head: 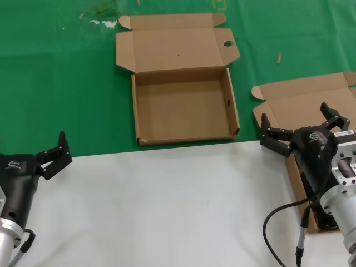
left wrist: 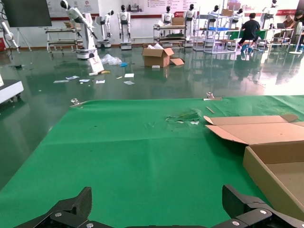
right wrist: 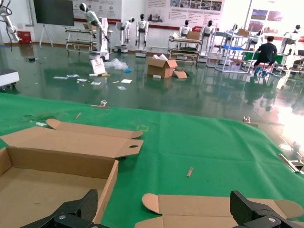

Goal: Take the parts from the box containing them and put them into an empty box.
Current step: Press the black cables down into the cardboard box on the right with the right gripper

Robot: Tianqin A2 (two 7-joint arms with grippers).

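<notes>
The empty box (head: 183,105) lies open in the middle of the green mat; its lid flap has a round hole (head: 228,43). The box containing the parts (head: 303,103) lies open at the right, mostly covered by my right arm. Only a dark bit that may be a black cord (head: 327,221) shows under the arm. My right gripper (head: 293,115) is open and empty above that box's lid. My left gripper (head: 55,156) is open and empty at the front left. The empty box shows in the left wrist view (left wrist: 275,166) and the right wrist view (right wrist: 57,175). The right wrist view shows the parts box's lid (right wrist: 213,209) below the right gripper (right wrist: 164,204).
A white surface (head: 156,206) covers the front of the table and the green mat (head: 61,94) lies behind it. A small scrap (head: 279,58) lies on the mat at the back right. My left gripper (left wrist: 156,199) is over bare green mat.
</notes>
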